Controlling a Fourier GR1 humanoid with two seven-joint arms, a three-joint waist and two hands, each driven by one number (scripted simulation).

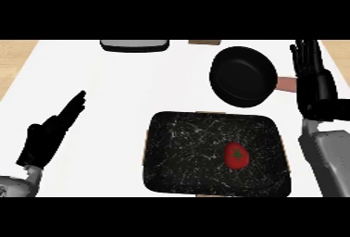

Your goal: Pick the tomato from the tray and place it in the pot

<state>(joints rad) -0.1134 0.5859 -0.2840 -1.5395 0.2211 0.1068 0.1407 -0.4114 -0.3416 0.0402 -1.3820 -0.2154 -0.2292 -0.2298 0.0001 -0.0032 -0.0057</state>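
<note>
Right hand (311, 74) up at the right edge, fingers straight and pointing up, released, holding nothing, just beside the pot's handle. Left hand (51, 132) low at the left, fingers straight and slanting up-right, also released, well apart from everything. Both black, on grey forearms.

Tomato (236, 156) sits in the tray (171, 152), right of centre twd the right wall: glossy red, oval, w/ a small green star-shaped stem mark on top. Tray's a dark, rounded-square slab, speckled black w/ thin white scratch-like lines, tan tabs peeking at top and bottom edges.

Pot (242, 76) beyond the tray, up-right: round, matte black, smooth inside, reddish-brown handle sticking out twd the right hand. Not touching the tray.

Counter (116, 83) plain white, smooth; wood-tone strips at both sides. Grey-and-black rounded object (134, 45) at the far edge, small brown piece (203, 41) next to it. No writing or labels readable anywhere.
</note>
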